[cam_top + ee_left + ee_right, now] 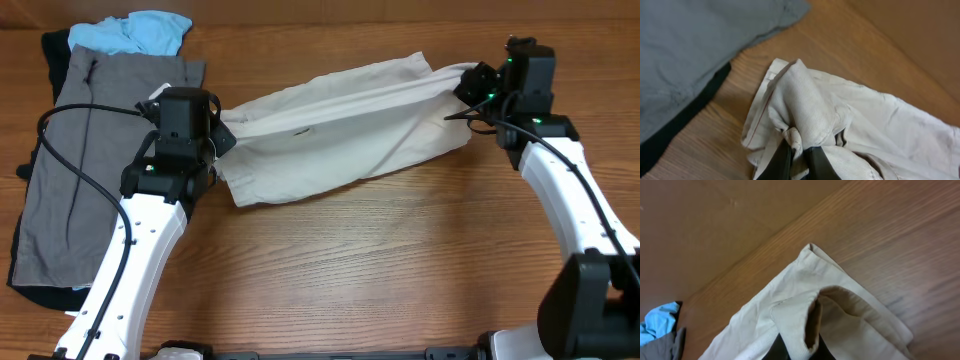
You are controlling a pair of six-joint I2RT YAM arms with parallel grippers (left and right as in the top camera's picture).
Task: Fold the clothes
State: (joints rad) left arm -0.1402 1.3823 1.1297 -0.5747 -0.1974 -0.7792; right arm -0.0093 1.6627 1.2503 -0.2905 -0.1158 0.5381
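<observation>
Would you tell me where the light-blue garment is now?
Overhead, the light-blue garment lies top left, at the far end of the grey shorts, left of the cream shorts.

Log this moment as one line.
left gripper shut on shorts | right gripper shut on shorts | shorts stretched between them | grey garment, blue garment beside left arm

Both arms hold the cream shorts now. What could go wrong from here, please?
The left fingers pinch only a small bunched fold of the cream shorts, so it may slip out. The right fingers hold a thin edge, which may also slip. The grey shorts lie close to the left end; a fold could land on them.
</observation>
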